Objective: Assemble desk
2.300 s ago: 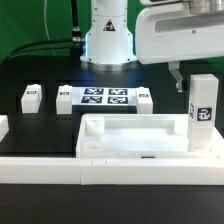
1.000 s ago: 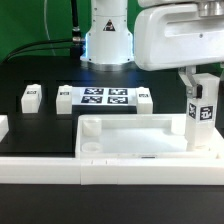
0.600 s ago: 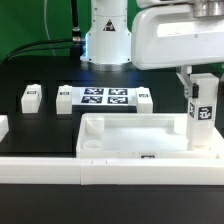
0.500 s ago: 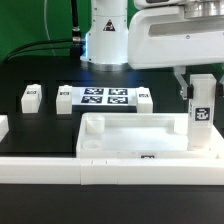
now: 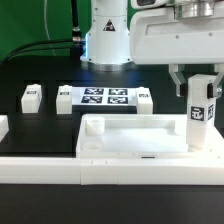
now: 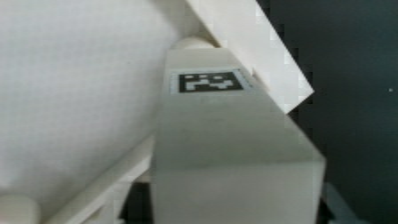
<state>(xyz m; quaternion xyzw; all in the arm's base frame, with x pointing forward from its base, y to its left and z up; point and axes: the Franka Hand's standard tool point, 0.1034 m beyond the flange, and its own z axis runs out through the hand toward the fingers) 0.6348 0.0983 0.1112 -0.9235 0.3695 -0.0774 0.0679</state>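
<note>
Exterior view: the gripper (image 5: 198,82), jaws closed partway, clamps the top of an upright leg (image 5: 203,122) standing in a right-hand corner of the tabletop (image 5: 130,148). A spare leg (image 5: 30,97) lies far left. We judge the held leg is being seated in its socket. An off-axis grip could tilt and jam it, and a slipping grip could leave it loose or drag the tabletop askew.
</note>
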